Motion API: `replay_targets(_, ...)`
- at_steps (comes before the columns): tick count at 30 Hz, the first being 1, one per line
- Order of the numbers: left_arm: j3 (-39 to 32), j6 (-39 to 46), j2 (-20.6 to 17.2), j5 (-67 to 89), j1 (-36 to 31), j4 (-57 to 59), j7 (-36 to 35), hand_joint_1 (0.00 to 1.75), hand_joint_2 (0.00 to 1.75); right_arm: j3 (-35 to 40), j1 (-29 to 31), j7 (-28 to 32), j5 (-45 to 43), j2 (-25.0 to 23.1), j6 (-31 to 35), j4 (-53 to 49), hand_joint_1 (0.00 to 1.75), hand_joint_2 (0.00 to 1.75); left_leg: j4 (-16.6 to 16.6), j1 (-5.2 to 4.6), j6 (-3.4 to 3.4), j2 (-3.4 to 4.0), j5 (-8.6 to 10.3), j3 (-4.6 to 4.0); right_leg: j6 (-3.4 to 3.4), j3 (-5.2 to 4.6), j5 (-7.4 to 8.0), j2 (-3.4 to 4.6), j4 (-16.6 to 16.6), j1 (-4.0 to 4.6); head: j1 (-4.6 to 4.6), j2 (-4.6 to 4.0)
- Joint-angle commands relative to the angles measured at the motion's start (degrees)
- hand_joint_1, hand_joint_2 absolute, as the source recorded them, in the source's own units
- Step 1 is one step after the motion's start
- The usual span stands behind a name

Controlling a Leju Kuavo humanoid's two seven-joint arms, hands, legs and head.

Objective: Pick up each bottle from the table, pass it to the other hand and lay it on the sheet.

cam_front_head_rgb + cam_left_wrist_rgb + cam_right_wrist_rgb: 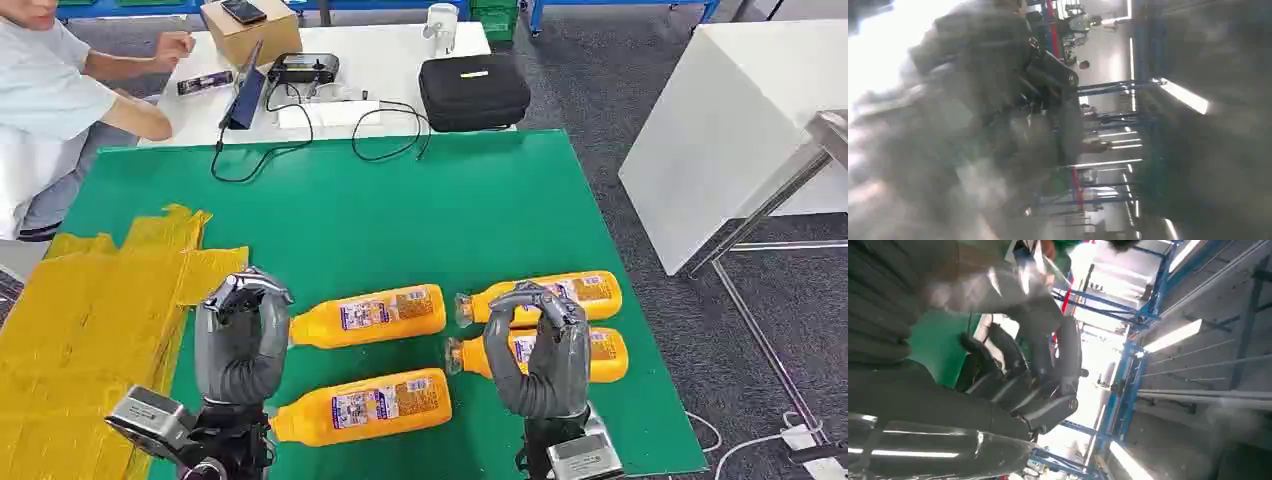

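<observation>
Starting at the far left, the crumpled yellow sheet [90,320] lies spread over the left end of the green worktop [400,220], with no bottle on it, so by my reckoning the job has barely begun. Next along, the left hand [238,335] hangs raised just at the sheet's inner edge, fingers [262,292] curled in on nothing that I can see. Right beside it, the caps of two orange bottles point its way: the upper left bottle [372,314] with its neck nearly at those fingers, and the lower left bottle [365,407] close to the wrist. Both lie flat, long axis running across the worktop, cap left and base right. Moving right, the right hand [535,350] is poised in front of the other pair, fingers likewise curled and empty; the upper right bottle [545,296] and the lower right bottle [540,355] show partly behind it, same lie, caps towards the middle. The left wrist view is too smeared to add anything about the grip, but the right one shows no bottle in the fingers. Here is the crux: the right pair lies directly under the right hand and well apart from the sheet, so I judge a right-hand pick, closing across the body, then a pass leftwards
</observation>
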State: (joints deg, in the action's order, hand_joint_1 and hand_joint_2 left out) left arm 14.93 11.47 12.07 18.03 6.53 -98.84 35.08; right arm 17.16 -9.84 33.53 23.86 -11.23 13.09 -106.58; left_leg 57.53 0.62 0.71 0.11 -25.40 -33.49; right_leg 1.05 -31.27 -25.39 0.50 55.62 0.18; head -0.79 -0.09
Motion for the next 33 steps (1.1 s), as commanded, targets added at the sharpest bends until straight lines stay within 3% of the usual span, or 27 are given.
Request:
replay_targets(1, -0.9, 0.4, -1.0, -0.5, -0.7, 1.5, -0.3, 0.0, 1.75, 0.7, 4.9, -6.5, 7.8, 2.4, 3.0, 9.2, 0.0, 1.75, -0.1, 0.0, 0.0, 0.11, 0.01, 0.13, 0.03, 0.1, 0.05, 0.08, -0.1, 0.0, 0.0, 0.0)
replay_targets(10, -2.4, -1.8, 0.0, -2.3, -2.2, 3.6, -0.7, 0.0, 1.75, 5.2, 13.1, -17.5, 26.2, 5.7, 3.5, 22.4, 0.0, 1.75, -0.1, 0.01, 0.0, 0.17, 0.03, 0.18, 0.03, 0.14, 0.1, 0.14, -0.2, 0.01, 0.0, 0.0)
replay_targets(18, -2.3, -2.4, 0.1, -2.5, -2.9, 4.2, -0.8, 0.0, 1.75, 6.3, 14.2, -18.4, 28.8, 6.5, 3.5, 23.8, 0.0, 1.75, -0.1, -0.01, 0.0, 0.03, 0.03, 0.14, 0.04, 0.13, 0.03, -0.02, -0.1, -0.01, 0.0, -0.02)
replay_targets(23, -2.0, -4.1, 0.5, -3.3, -5.5, 6.9, -1.2, 0.0, 1.75, 10.1, 21.3, -21.9, 36.0, 7.5, 3.7, 33.0, 0.0, 1.75, -0.1, -0.01, 0.01, 0.1, 0.05, 0.08, 0.04, 0.06, 0.08, 0.07, -0.1, -0.01, 0.0, 0.0)
replay_targets(28, -1.8, -4.7, 0.4, -3.6, -6.1, 7.4, -1.3, 0.0, 1.75, 11.5, 23.5, -22.9, 37.7, 7.9, 2.7, 35.6, 0.0, 1.75, -0.1, -0.01, 0.01, 0.01, 0.08, 0.05, 0.05, 0.05, 0.08, -0.04, -0.1, -0.01, 0.0, 0.0)
replay_targets(33, -1.6, -5.9, 0.7, -4.5, -8.5, 10.2, -1.4, 0.0, 1.75, 15.1, 32.4, -25.5, 41.1, 6.6, 0.4, 48.8, 0.0, 1.75, -0.1, -0.03, 0.03, 0.2, 0.09, 0.13, 0.07, 0.07, 0.13, 0.15, -0.1, -0.03, 0.0, 0.0)
